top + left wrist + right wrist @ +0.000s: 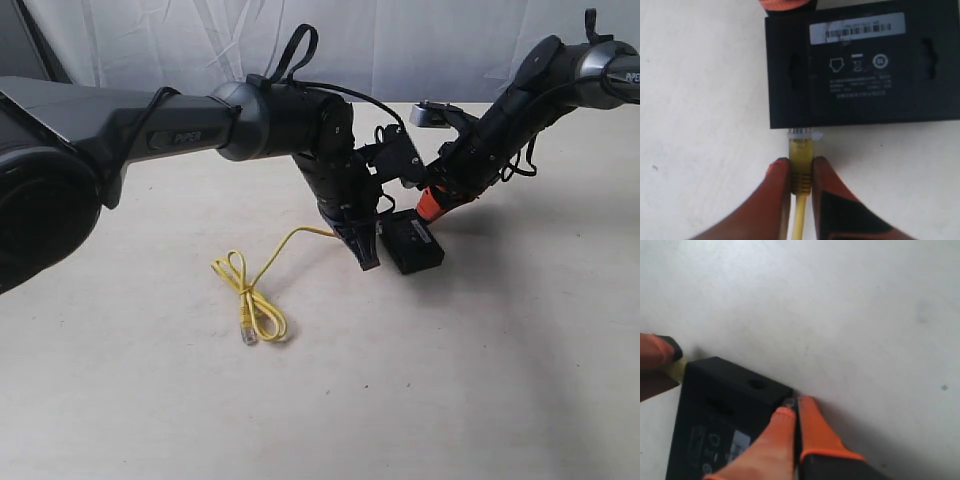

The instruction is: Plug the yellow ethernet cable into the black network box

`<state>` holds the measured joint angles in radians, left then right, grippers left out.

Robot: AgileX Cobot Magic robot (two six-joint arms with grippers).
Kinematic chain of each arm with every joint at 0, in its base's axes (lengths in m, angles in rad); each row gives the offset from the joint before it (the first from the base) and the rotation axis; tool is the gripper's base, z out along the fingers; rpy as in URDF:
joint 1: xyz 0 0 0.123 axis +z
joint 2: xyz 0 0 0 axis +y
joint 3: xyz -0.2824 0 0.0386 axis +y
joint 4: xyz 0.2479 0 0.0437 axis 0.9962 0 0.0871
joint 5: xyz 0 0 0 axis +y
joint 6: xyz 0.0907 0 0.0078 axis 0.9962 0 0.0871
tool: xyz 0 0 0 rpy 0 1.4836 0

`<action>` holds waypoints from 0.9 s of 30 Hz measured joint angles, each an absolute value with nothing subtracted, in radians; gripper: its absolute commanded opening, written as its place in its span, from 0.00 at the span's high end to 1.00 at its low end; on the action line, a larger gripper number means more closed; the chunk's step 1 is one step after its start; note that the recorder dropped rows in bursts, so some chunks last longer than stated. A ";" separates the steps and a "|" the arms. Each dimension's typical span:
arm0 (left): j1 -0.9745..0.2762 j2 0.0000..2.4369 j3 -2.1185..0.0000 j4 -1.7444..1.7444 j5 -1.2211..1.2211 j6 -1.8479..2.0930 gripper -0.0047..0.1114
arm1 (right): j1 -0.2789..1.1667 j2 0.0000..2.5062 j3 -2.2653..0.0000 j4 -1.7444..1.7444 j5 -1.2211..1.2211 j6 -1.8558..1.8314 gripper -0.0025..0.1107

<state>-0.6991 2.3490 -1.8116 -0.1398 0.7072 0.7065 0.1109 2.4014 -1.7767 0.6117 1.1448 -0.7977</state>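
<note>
The black network box [860,70] lies flat on the table, its pale label strip [857,28] facing up. My left gripper [801,162] is shut on the yellow boot of the yellow ethernet cable [801,172]. The cable's clear plug [803,133] meets the box's near side edge. The rest of the cable [255,295] trails left to a knotted loop with a free plug [247,335]. My right gripper [796,405] is shut, its orange fingertips pressed against the far corner of the box [725,405]. In the exterior view both grippers, left [368,262] and right [430,210], flank the box [412,243].
The beige tabletop [450,380] spreads out around the box. A white curtain [400,50] hangs behind the table. The left arm [180,125] spans the upper left of the exterior view and the right arm [540,80] comes down from the upper right.
</note>
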 measured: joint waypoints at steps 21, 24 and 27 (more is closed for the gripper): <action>-0.695 2.358 -1.812 -0.188 0.717 0.706 0.96 | 0.111 2.401 -1.777 0.622 1.149 -0.806 0.99; -0.695 2.358 -1.812 -0.188 0.717 0.706 0.96 | 0.111 2.401 -1.777 0.623 1.149 -0.806 0.99; -0.695 2.358 -1.812 -0.188 0.714 0.706 0.96 | 0.111 2.401 -1.777 0.624 1.149 -0.808 0.99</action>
<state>-0.6952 2.3577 -1.8116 -0.1881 0.7137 0.7065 0.1109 2.4014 -1.7767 0.6241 1.1485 -0.8077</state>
